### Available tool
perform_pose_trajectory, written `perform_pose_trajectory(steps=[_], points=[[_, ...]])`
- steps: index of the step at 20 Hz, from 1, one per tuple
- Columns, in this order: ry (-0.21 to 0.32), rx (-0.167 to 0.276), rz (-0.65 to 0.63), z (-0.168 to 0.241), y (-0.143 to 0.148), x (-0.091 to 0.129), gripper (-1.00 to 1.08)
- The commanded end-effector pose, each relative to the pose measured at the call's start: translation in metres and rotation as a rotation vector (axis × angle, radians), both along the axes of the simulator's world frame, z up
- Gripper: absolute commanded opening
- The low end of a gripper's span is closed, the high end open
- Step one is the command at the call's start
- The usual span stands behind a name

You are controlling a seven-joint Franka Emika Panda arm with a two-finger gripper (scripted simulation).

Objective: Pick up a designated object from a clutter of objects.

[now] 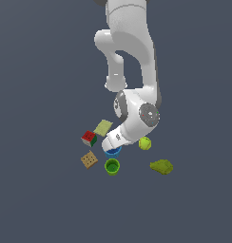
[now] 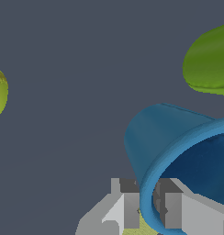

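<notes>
Cracker [image 1: 89, 159]: tan square, flat on the counter [image 1: 37, 190], farthest toward the exterior view's left.
Puzzle cube [image 1: 89, 138]: red, green and white, near the cracker.
Card [image 1: 103, 127]: pale green, flat, just beside the cube.
Blue cup [image 1: 113, 152]: mid-cluster, under the arm's tip – mostly hidden there; the wrist view shows its rim [image 2: 153, 183] between the two fingers.
End effector [image 2: 146, 206]: one finger [image 2: 127, 209] outside the cup wall, the other inside – closed on the rim.
Green cup [image 1: 112, 166]: upright, just beside the blue cup.
Ball [image 1: 145, 143]: yellow-green.
Lumpy piece [image 1: 161, 166]: olive, farthest right.
</notes>
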State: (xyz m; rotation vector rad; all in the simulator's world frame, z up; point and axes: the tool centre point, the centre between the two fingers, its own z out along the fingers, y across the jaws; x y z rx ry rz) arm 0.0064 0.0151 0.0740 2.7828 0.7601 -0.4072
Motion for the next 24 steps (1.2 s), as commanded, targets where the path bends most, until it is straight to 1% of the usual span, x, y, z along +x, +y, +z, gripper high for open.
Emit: perform_pose_trajectory(steps=[1,7,13,18,24], points=[[0.001,0.000,0.000,0.000,0.000,0.000,-1.00],[0.000,0.000,0.000,0.005,-0.002,-0.003,-1.00],[0.000,0.000,0.000,0.024,-0.010,-0.012,-1.00],[0.000,0.000,0.000,0.051,-0.022,-0.025,-1.00],[0.001,0.001,0.000,0.096,-0.042,-0.048,-1.00]])
